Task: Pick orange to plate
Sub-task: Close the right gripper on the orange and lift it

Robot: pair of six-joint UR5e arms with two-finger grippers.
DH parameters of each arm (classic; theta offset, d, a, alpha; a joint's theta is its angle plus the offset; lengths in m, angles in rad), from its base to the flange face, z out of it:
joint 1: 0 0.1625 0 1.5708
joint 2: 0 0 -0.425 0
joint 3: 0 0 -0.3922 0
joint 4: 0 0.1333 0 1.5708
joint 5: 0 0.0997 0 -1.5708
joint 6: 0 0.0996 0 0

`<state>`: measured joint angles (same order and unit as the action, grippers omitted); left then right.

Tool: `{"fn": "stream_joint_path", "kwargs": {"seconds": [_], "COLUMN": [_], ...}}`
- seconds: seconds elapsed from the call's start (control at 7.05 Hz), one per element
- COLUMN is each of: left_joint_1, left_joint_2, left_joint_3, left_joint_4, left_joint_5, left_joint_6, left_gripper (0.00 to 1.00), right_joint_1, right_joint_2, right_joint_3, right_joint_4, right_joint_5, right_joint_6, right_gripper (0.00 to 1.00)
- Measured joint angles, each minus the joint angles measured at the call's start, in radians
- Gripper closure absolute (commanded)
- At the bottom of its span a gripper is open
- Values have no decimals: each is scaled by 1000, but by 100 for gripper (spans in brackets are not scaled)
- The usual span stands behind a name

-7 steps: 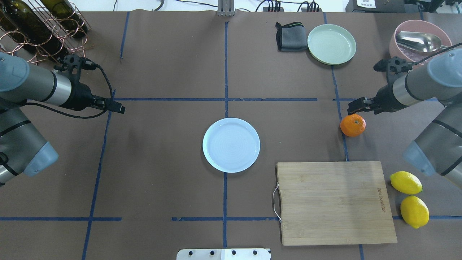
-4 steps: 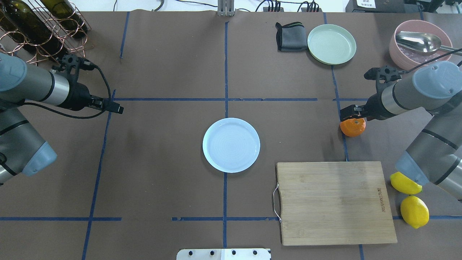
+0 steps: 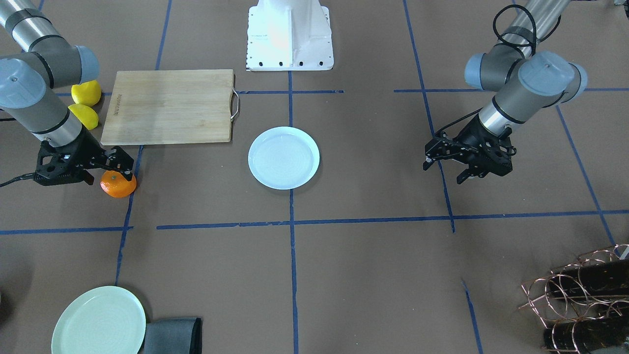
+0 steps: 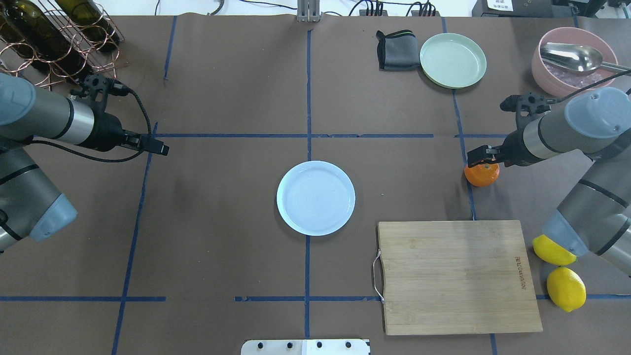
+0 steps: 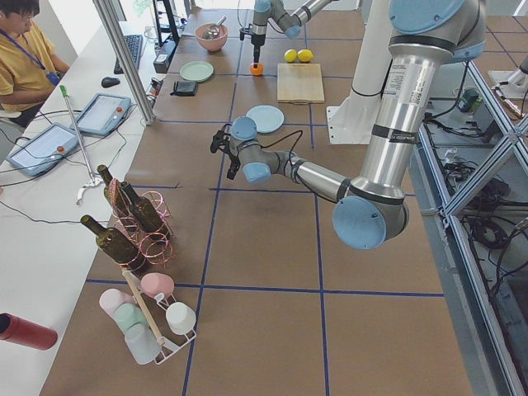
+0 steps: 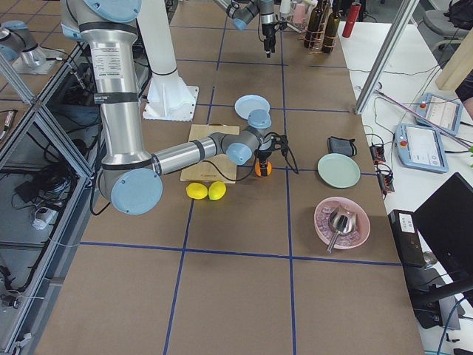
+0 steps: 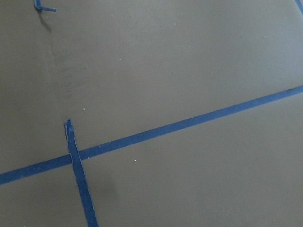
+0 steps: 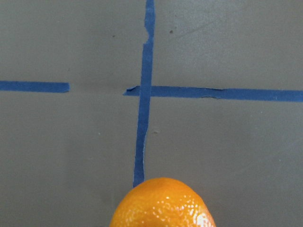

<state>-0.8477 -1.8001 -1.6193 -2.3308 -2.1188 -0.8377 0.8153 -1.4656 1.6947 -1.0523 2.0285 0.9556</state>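
The orange [image 4: 482, 176] lies on the brown table at the right, beside a blue tape line. My right gripper [image 4: 477, 159] hangs just over its top with the jaws open, fingertips close to the fruit's upper sides in the front-facing view [image 3: 109, 174]. In the right wrist view the orange [image 8: 161, 204] fills the bottom centre and no fingers show. The pale blue-white plate [image 4: 315, 198] sits bare at the table's middle, well left of the orange. My left gripper [image 3: 444, 171] hovers open and holding nothing over the left side.
A wooden cutting board [image 4: 458, 276] lies in front of the orange, with two lemons [image 4: 566, 288] to its right. A pale green plate [image 4: 452, 60], a grey cloth [image 4: 394, 50] and a pink bowl [image 4: 572, 74] with a spoon stand at the back right. A wine rack [image 4: 59, 39] is back left.
My right gripper has come down and slightly leftward onto the orange, now covering its top edge. The orange, the plate and the left arm have stayed where they were.
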Motion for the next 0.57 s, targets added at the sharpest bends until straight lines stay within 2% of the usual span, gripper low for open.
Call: {"fn": "stream_joint_path", "kwargs": {"seconds": [0.43, 0.57], "left_joint_1": [0, 1], "left_joint_2": [1, 1], "left_joint_3": [1, 3], "left_joint_4": [-1, -2], "left_joint_5": [0, 1], "left_joint_6": [0, 1], "left_gripper": [1, 1], "right_joint_1": [-41, -45], "right_joint_2": [-1, 3], "right_joint_3": [-9, -14], "right_joint_4": [0, 0], "right_joint_5": [-34, -36], "right_joint_6": [0, 0], "right_gripper": [1, 10]}}
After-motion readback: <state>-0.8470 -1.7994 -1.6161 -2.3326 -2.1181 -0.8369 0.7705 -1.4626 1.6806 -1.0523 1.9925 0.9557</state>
